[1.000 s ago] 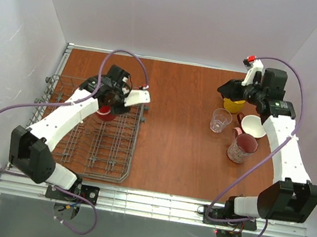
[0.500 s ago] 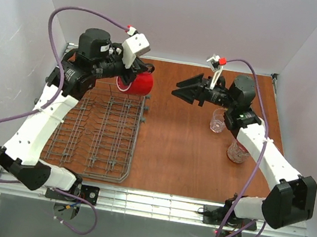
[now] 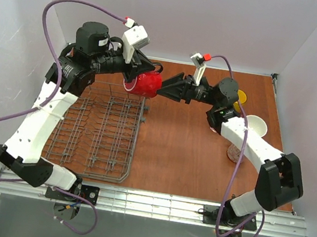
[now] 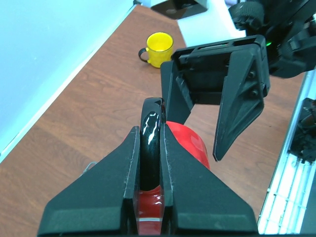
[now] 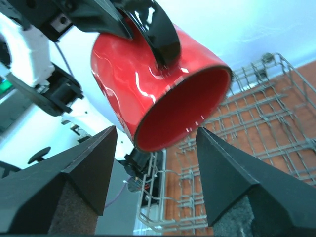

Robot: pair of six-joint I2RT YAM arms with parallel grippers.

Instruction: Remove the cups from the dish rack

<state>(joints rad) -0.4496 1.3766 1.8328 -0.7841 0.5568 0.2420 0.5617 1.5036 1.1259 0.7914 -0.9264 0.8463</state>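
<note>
My left gripper (image 3: 136,77) is shut on the black handle of the glossy red mug (image 3: 147,84) and holds it in the air past the far right corner of the grey wire dish rack (image 3: 98,136). The left wrist view shows both fingers clamped on the handle (image 4: 150,133). My right gripper (image 3: 164,91) is open, its fingers on either side of the mug's open mouth (image 5: 182,108), not touching it. The yellow mug (image 4: 159,48), white cup (image 3: 254,125) and pink mug (image 3: 235,154) stand on the table at the right. The glass tumbler (image 3: 213,125) is mostly hidden behind the right arm.
The wooden table (image 3: 177,152) has white walls on three sides. The rack holds no cups and fills the left part of the table. My right arm stretches over the cups standing at the right.
My left arm lifted the red mug out of the rack and carried it up and right. My right arm swung left from the yellow mug and its open fingers reached the red mug.
</note>
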